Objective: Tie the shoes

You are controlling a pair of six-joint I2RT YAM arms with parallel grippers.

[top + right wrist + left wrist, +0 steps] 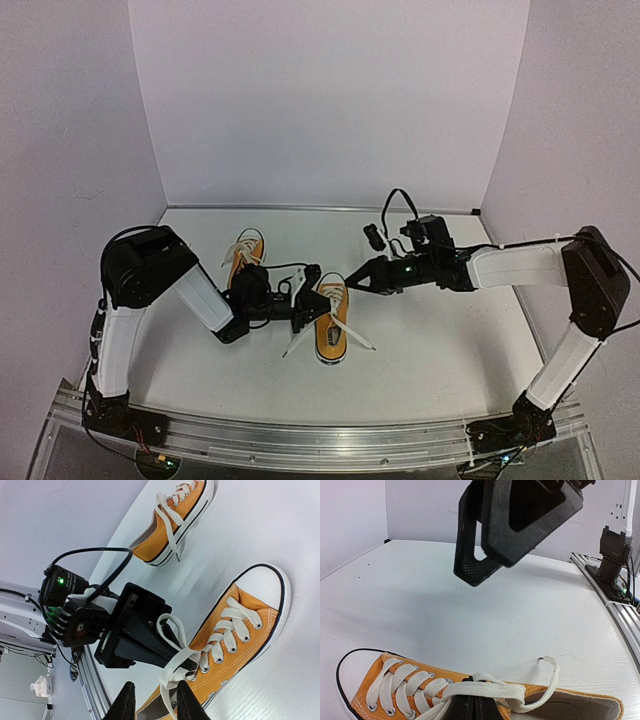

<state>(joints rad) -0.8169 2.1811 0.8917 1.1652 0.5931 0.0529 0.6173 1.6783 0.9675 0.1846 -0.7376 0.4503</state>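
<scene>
— Left claw (193,663): what do we see?
— Shut tight on a flat white lace (176,662) of the near shoe (240,630), orange canvas, rubber toe.
— Right claw (156,705)?
— Black, slightly parted, empty, beside that lace. Far shoe (175,525) sits well apart on our smooth table (280,525).

From above, the left arm (205,300) covers the near end of the far shoe (246,252); in the right wrist view the top edge clips that shoe's toe. The near shoe (235,630) loses its heel to the bottom edge there, and its near side in the left wrist view. In that view the left jaws show only as a dark stub under the lace (485,688) (whether they pinch it cannot be told). The right jaws run off both wrist views' edges.
</scene>
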